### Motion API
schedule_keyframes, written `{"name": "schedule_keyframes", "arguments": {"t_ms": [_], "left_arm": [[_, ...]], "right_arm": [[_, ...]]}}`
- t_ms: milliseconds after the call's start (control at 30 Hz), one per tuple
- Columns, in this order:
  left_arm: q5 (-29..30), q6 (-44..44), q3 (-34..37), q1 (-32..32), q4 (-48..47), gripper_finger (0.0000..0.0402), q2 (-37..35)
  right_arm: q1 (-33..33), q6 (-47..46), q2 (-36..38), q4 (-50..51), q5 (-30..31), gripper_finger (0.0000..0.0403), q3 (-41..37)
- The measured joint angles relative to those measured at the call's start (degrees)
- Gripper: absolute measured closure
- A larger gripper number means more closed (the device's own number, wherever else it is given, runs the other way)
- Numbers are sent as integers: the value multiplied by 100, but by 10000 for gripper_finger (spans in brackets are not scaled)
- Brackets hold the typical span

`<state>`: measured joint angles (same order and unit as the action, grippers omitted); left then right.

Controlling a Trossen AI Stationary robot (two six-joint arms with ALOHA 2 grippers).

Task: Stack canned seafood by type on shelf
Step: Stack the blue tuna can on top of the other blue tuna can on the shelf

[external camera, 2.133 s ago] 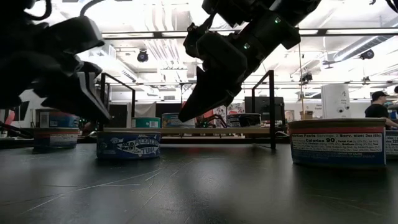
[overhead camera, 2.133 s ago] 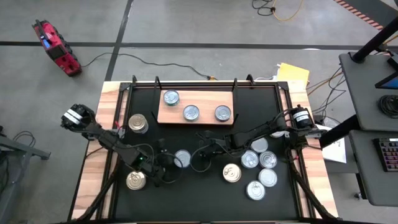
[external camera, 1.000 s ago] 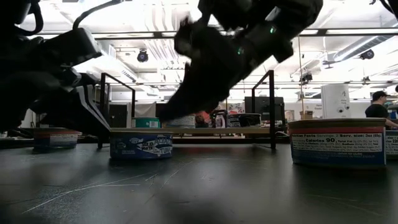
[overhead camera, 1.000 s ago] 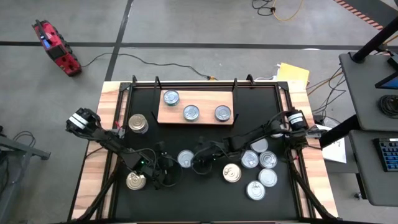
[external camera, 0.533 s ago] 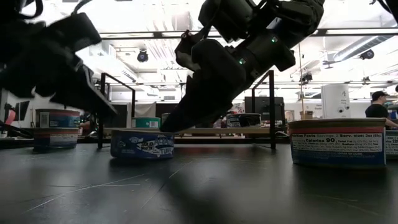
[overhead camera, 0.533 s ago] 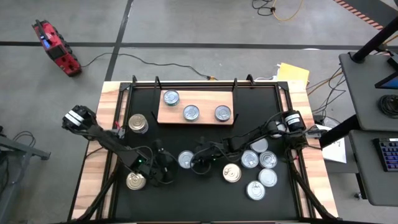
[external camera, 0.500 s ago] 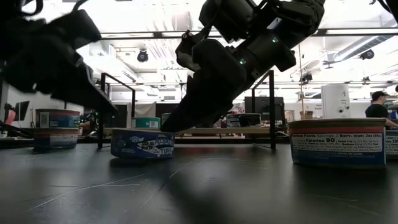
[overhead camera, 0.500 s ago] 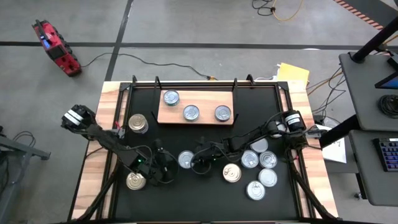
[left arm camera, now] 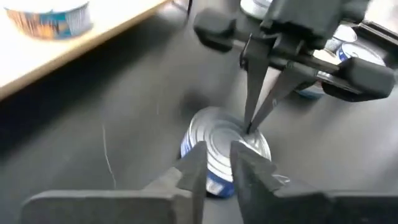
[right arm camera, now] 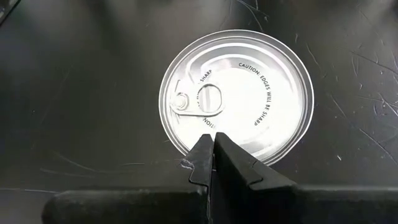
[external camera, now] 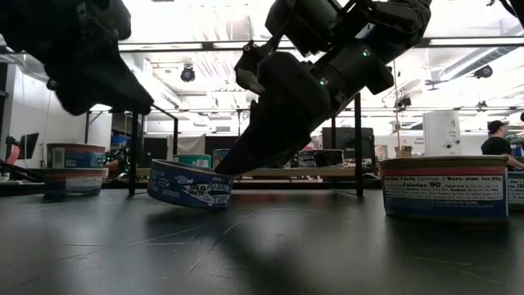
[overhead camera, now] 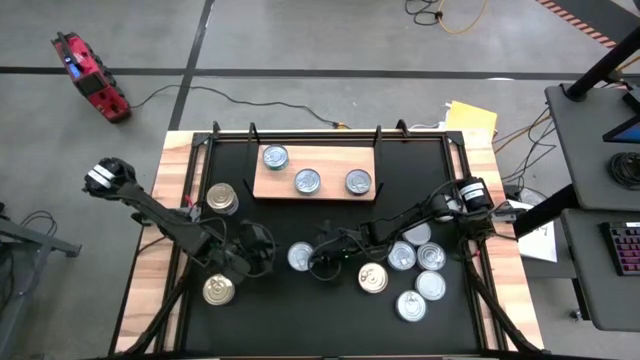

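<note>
A silver-topped can (overhead camera: 300, 256) with a blue label (external camera: 190, 187) stands tilted mid-table. Its left side is raised and its right bottom edge (external camera: 223, 205) rests on the black surface. My right gripper (right arm camera: 211, 140) is shut and reaches in from the right, with its tips on the can's lid. My left gripper (left arm camera: 219, 168) hovers left of the can (overhead camera: 264, 246), above it and clear of it, with a narrow gap between its fingers. The wooden shelf (overhead camera: 330, 160) at the back carries three silver-topped cans. My right gripper presses its shut fingertips (left arm camera: 250, 127) down on the lid just inside the rim (right arm camera: 186, 149), on the side nearest the gripper and close to the pull tab. The fingers slant down from the table's right. The can tips under them, with its opposite side off the table.
Gold-topped cans stand at the left (overhead camera: 220, 197), the near left (overhead camera: 218, 290) and right of centre (overhead camera: 373, 278). Several silver-topped cans cluster at the right (overhead camera: 430, 285). Black frame posts (overhead camera: 380, 135) rise along the far edge behind the shelf.
My left gripper has risen away from the can, drawn toward the far left and rolled about its axis. The can, flat on the table a second ago, has tipped: its left side has lifted while the right side stays down under my right gripper's tips.
</note>
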<state>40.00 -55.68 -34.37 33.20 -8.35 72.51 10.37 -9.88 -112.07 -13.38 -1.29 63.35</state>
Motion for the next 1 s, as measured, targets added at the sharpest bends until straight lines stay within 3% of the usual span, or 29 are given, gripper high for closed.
{"name": "schedule_keyframes", "arguments": {"t_ms": [267, 433, 733, 1000], "left_arm": [[-233, -1629, 0, -183, -565, 226, 108], [-662, -2429, 0, -273, -477, 181, 296], [-707, -3613, 0, -266, -193, 168, 800], [-886, -3729, 0, -266, 406, 168, 1201]], "right_arm": [[30, 93, -2, -2, 18, 390, -7], [46, 156, -7, -5, 19, 390, -9], [63, 193, -9, -5, 15, 390, -11], [101, 198, -9, 2, -26, 390, -16]]}}
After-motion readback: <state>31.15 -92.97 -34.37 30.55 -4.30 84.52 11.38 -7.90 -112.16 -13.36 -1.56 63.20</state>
